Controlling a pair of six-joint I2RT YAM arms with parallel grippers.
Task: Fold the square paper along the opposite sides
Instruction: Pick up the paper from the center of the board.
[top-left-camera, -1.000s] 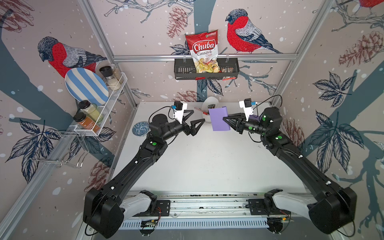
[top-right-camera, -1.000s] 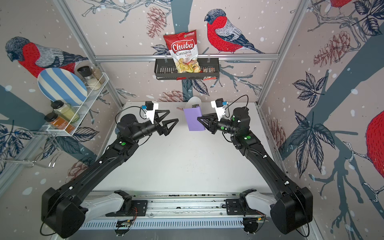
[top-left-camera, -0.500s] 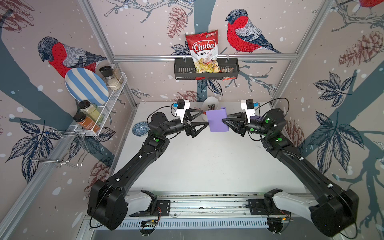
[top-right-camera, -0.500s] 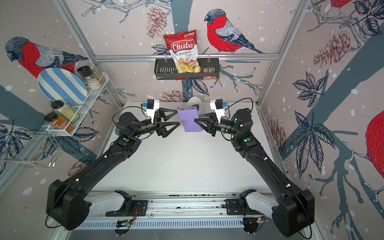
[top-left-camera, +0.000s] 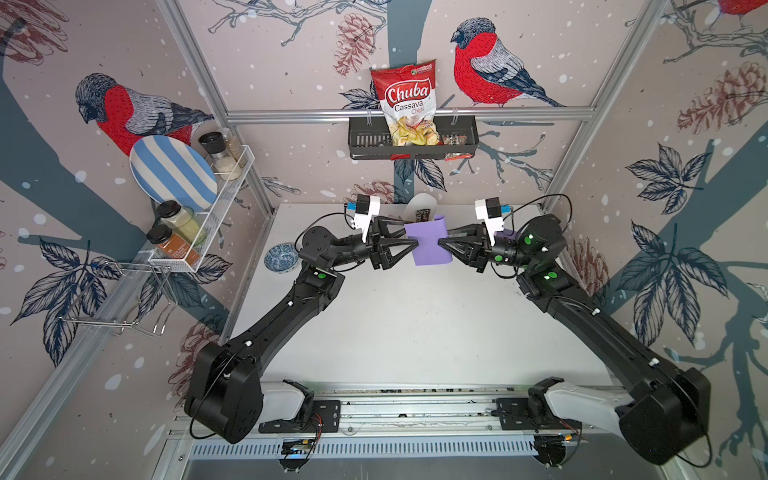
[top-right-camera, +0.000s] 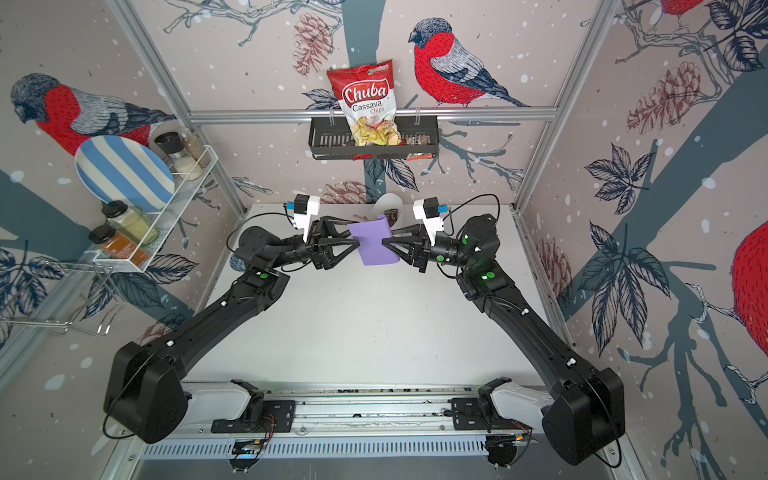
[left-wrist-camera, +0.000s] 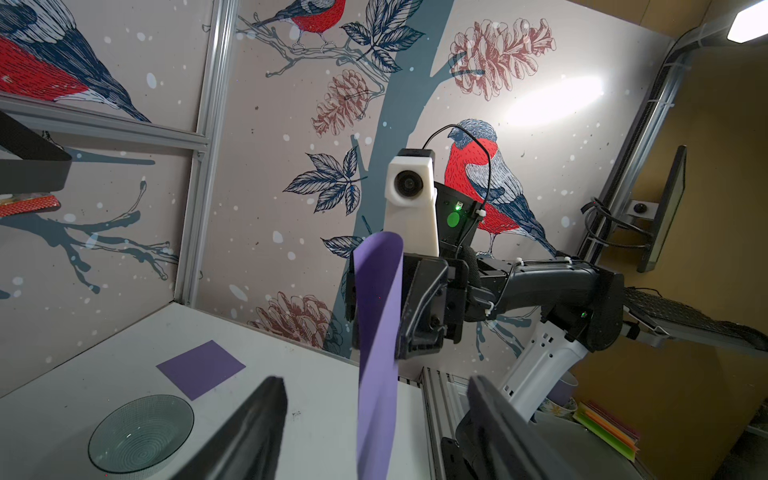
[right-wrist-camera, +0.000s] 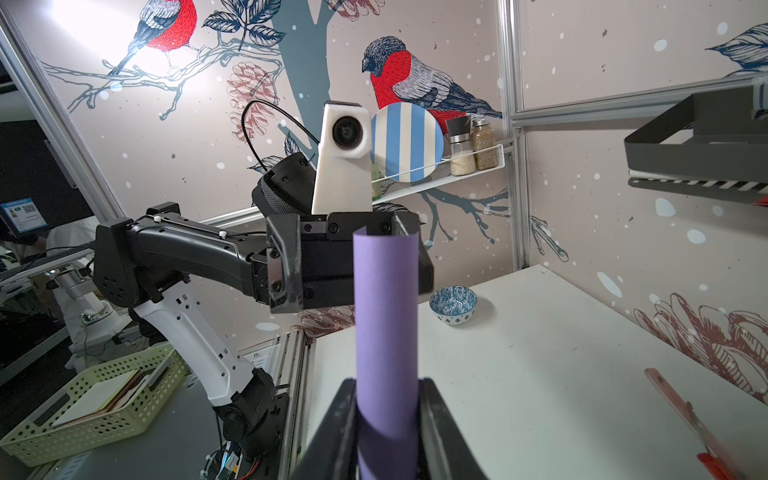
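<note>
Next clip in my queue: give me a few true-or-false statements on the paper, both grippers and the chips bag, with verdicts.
1. The purple paper is held up off the table, between both grippers. True.
2. The left gripper is clamped on it. False: its fingers stand apart, one on each side of the sheet.
3. The right gripper grips the paper. True.
4. The paper is creased flat. False: it curls loosely, with no crease showing.
5. The chips bag lies on the table. False: it stands in the black basket on the back wall.
</note>
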